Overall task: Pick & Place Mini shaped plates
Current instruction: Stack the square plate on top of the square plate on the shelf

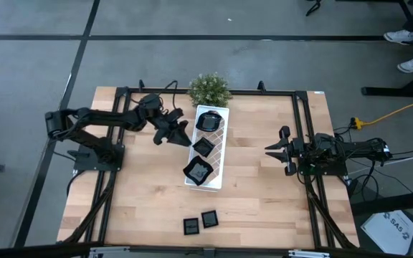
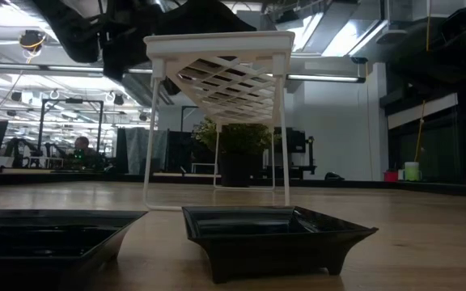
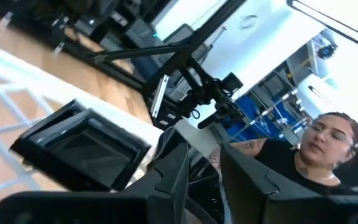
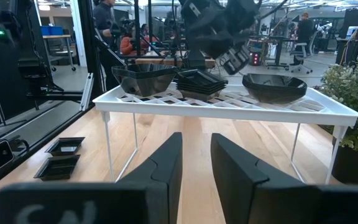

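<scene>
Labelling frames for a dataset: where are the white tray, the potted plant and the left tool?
white tray (image 1: 223,133): high view, bare lattice.
potted plant (image 1: 209,89): high view, foliage.
left tool (image 1: 185,136): high view, between fingertips.

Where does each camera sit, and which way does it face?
High: overhead, facing down; both arms, tray, plant.
Low: table height, past two plates to the tray.
Left wrist: on the left arm, by the tray's middle plate; own fingers.
Right wrist: faces the tray; own fingers.
All share the tray.
</scene>
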